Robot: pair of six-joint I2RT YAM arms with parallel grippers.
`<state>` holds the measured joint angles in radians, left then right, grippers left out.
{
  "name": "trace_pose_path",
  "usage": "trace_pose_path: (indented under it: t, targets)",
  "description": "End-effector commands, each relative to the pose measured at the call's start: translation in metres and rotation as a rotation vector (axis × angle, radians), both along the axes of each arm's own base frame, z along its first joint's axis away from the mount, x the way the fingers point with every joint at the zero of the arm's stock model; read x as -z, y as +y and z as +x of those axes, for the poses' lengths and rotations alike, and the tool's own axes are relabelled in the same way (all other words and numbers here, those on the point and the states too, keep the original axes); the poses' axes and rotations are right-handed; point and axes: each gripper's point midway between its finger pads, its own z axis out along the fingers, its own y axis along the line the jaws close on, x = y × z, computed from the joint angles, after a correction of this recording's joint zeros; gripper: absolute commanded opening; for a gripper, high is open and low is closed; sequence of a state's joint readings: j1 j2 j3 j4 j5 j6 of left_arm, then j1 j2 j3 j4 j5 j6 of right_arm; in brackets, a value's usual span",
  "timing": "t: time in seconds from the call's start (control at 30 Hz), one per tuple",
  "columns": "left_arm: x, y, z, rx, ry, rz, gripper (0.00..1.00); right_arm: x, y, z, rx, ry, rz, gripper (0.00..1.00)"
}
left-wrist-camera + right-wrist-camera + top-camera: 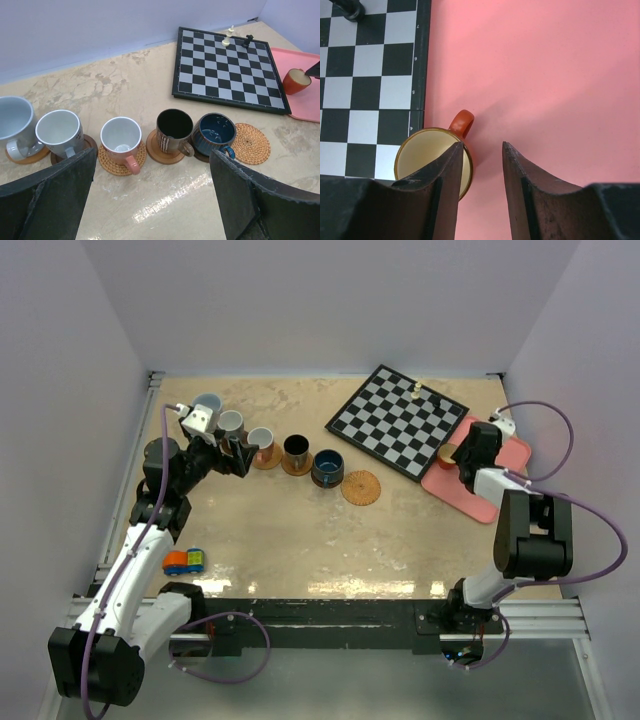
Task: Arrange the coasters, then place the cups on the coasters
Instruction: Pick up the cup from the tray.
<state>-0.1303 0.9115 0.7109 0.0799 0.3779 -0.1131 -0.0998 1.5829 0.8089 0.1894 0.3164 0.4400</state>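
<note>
Right pincer (481,146) straddling orange cup (420,155) rim, cup barely visible from above

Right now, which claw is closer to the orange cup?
Right. The right gripper hangs directly over the orange cup; the left gripper is across the table by the other cups.

Left arm (125,565) was stretched forward and bent inward at the elbow, the left end effector (236,453) held high, fingers (55,195) spread as wide as they go. Over on the other side, the right arm (530,532) was folded up tight, the right end effector (460,454) pointing down at a slant, fingers (445,185) drawn close with a slim gap between them.
</note>
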Motion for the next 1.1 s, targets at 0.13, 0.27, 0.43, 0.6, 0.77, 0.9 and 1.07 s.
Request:
trace_pose_path:
  t: [0.13,0.27,0.43,0.6,0.77,0.9,1.07]
  targets:
    - [-0.021,0.003,0.004,-0.011,-0.051,-0.004,1.00,-0.014,0.005,0.009,-0.043,-0.065,-0.002,0.40]
    - [-0.020,0.003,0.004,-0.012,-0.050,-0.003,1.00,-0.011,0.005,0.012,-0.058,-0.046,-0.007,0.40]
    - [-0.020,0.003,0.004,-0.014,-0.050,0.000,1.00,0.007,0.007,0.013,-0.081,0.007,-0.002,0.34]
    - [-0.020,0.003,0.004,-0.014,-0.051,-0.001,1.00,0.008,0.009,0.016,-0.100,0.015,-0.001,0.24]
    - [-0.021,0.002,0.004,-0.006,-0.056,-0.002,1.00,-0.009,0.006,0.018,-0.096,-0.007,-0.023,0.00]
    - [-0.021,-0.006,0.004,0.020,-0.058,-0.007,1.00,-0.049,0.009,0.018,-0.132,-0.071,-0.069,0.00]
    - [-0.021,-0.039,0.003,0.143,-0.042,-0.001,1.00,-0.126,0.066,0.017,-0.408,-0.241,-0.156,0.00]
